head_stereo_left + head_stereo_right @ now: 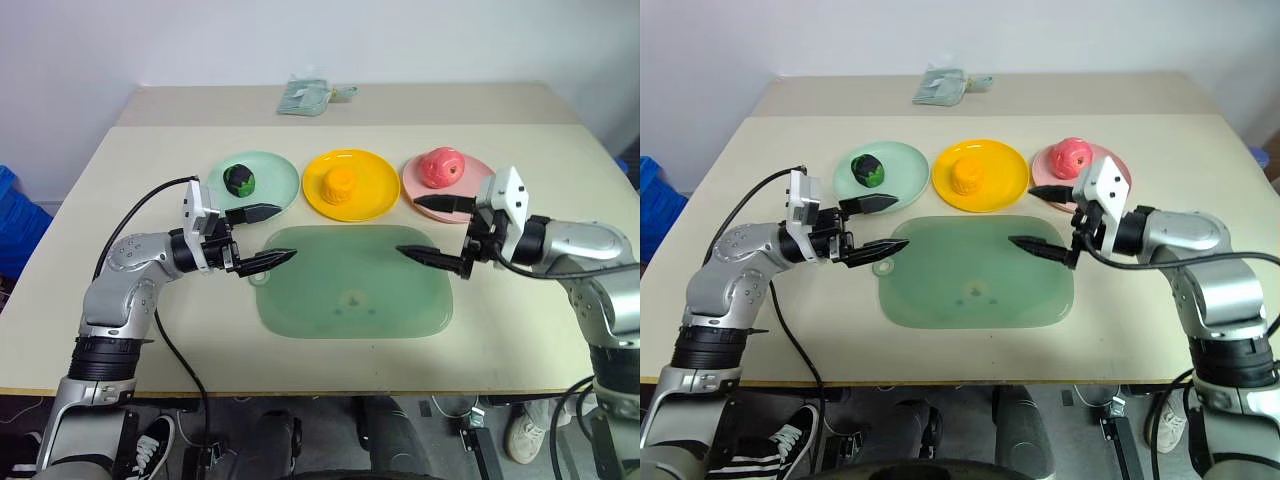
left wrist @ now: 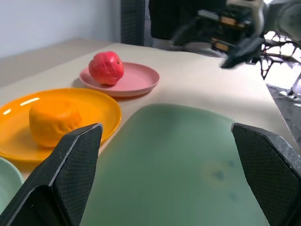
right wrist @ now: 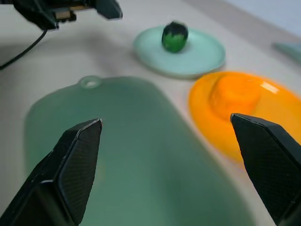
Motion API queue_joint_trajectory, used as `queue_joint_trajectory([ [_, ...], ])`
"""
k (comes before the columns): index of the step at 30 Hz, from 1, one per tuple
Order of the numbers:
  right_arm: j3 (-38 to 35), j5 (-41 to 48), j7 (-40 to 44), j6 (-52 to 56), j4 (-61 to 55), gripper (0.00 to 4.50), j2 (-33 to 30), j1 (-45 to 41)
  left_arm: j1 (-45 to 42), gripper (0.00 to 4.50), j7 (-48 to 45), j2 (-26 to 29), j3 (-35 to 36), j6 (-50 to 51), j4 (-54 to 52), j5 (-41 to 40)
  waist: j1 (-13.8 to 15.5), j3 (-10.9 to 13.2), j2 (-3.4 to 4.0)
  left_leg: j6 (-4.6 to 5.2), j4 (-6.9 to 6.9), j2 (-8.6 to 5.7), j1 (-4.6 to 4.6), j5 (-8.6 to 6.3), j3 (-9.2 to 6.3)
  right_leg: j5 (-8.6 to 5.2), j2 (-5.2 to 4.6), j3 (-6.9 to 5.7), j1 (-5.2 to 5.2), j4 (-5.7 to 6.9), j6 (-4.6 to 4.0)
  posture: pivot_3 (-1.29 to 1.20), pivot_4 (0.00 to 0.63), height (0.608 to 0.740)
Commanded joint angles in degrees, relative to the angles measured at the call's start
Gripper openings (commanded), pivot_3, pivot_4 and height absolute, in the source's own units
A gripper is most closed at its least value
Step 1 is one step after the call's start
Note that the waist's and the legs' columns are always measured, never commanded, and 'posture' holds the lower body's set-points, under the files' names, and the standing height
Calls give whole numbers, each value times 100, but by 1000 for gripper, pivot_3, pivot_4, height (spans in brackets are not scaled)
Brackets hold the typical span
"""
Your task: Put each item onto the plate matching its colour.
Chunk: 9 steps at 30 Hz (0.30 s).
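Where the right end effector (image 1: 432, 229) reaches, pink plate (image 1: 485, 170) edge hides.

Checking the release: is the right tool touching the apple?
Apart. In the left wrist view the right tool hangs over bare table, clear of the apple, which sits alone on the pink plate. The left eye view agrees.

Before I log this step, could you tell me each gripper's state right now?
Left gripper: open, holding nothing.
Right gripper: open, holding nothing.
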Motion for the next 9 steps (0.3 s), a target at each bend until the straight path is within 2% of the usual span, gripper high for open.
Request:
queue_joint_trajectory([
  [1, -366, 233, -265, 223, -695, 4459, -140, 240, -225, 4500, -186, -50, -47, -38, 96, -58, 8, 0, -1, 1, 1, 0, 0, -1, 0, 0, 0, 0, 0, 0, 0, 0, 150, 740],
  [5, -498, 439, -271, 463, -893, 4459, -280, 450, -221, 4500, -82, -208, -65, -123, 92, -5, 5, 0, -1, 1, 0, 1, 0, -1, -2, 0, 1, -2, 1, -2, 0, 0, 150, 740],
  [9, -257, 424, -147, 525, -670, 4459, -496, 61, 135, 4500, 170, -333, 63, -147, -229, -72, -13, 0, -1, 1, 1, 0, 2, -1, 3, 0, 0, 3, 1, -3, 0, 0, 150, 740],
])
